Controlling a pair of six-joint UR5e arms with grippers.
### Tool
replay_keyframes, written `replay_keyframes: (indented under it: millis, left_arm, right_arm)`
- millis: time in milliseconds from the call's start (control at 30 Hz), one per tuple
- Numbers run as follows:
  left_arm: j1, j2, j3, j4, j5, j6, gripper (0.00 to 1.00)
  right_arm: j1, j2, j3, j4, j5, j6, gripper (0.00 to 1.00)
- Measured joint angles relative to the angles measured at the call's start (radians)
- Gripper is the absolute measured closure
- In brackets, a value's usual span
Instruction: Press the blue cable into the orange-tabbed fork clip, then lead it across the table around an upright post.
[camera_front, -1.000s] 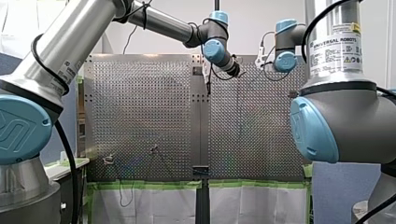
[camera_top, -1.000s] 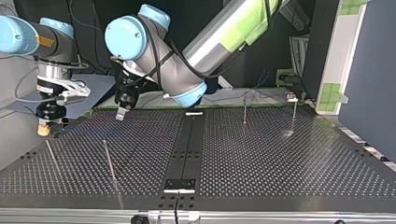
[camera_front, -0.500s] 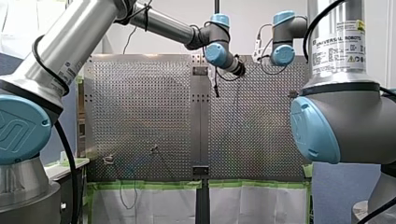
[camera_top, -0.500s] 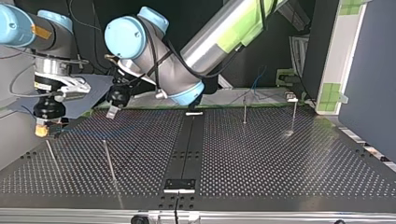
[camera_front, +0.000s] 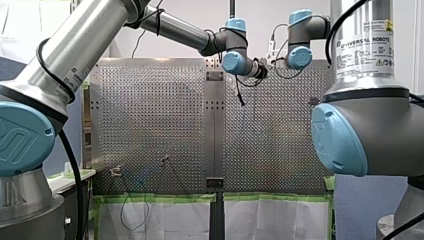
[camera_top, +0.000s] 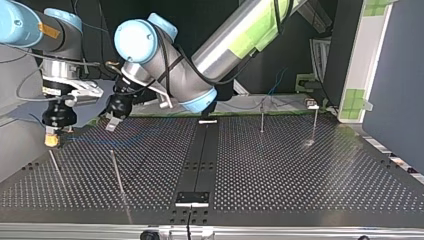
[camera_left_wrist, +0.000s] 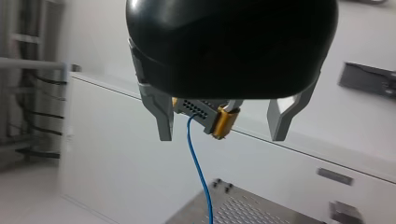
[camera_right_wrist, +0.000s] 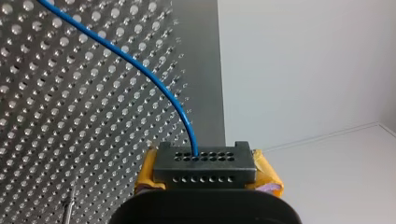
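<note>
By the desk (camera_top: 300, 170) edge at the top view's left, the right gripper (camera_right_wrist: 205, 175) had its yellow-padded fingers clamped on a black connector block (camera_right_wrist: 205, 161) w/ the blue cable (camera_right_wrist: 135, 65) running out of it. The left gripper (camera_left_wrist: 222, 135) hung near it, fingers apart, holding nothing. Task looked barely begun: cable not yet in the fork clip (none made out), upright post (camera_top: 261, 119) not yet rounded. Only legible text was the "UNIVERSAL ROBOTS" label (camera_front: 361, 50) on the right arm.
</note>
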Motion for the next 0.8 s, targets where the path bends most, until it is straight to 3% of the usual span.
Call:
replay_keyframes:
  millis: [200,500,667,800]
  left_arm:
    - [-0.001,-0.001,0.000,0.045,-0.001,-0.051,0.00]
    - [0.005,-0.016,0.000,0.054,-0.004,-0.128,0.00]
    - [0.020,-0.024,0.000,0.059,-0.035,-0.159,0.00]
    - [0.034,-0.024,0.000,0.058,-0.067,-0.147,0.00]
  right_arm:
    - [0.022,-0.019,0.000,0.021,0.001,-0.001,1.00]
    - [0.058,-0.039,0.004,0.039,0.004,-0.002,1.00]
    - [0.074,-0.044,0.004,0.042,0.006,-0.003,1.00]
    - [0.082,-0.044,0.005,0.046,0.014,-0.007,1.00]
